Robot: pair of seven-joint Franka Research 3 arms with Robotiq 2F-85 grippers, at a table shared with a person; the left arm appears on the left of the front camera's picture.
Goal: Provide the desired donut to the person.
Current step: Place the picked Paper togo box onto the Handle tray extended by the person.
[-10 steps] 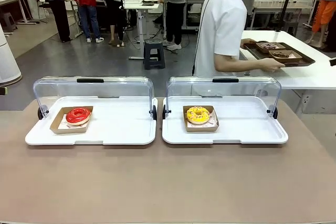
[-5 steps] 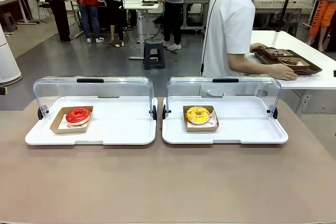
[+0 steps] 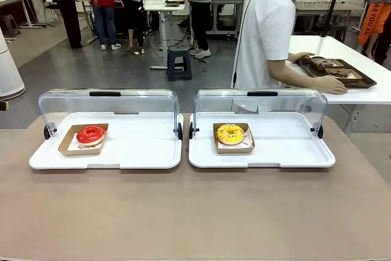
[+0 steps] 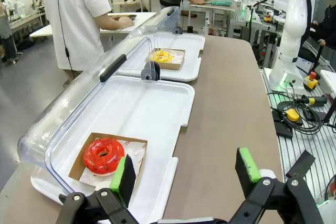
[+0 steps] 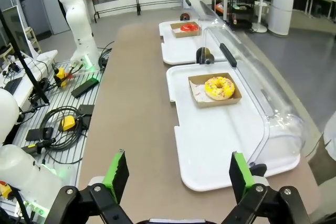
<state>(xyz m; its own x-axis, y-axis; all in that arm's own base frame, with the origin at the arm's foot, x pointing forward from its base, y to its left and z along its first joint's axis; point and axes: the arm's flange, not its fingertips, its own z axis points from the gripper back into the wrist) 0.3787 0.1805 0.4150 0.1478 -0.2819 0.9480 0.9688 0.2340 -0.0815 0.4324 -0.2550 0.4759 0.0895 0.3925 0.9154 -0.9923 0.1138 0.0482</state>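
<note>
2 claws wait with jaws apart and empty, the left claw [image 4: 186,174] nearest the red donut [image 3: 91,134], the right claw [image 5: 176,174] nearest the yellow donut [image 3: 230,132]. Each donut sits in a cardboard tray [image 3: 234,146] on a white lidded tray [image 3: 293,151] upon the worktop [image 3: 195,212]. Soft, sticky icing likely favours gripping the stiff cardboard rim; beyond, the person [image 3: 266,29] faces another table.

Two trays sit side by side on the worktop [image 3: 195,212], each with a lid raised along its far edge. The left tray [image 3: 134,151] carries a donut [image 3: 91,134] at its left end, the right tray [image 3: 287,148] a donut [image 3: 230,133] likewise. Behind the right tray stands the person [image 3: 264,35], hands at a side table's tray [image 3: 360,82].
</note>
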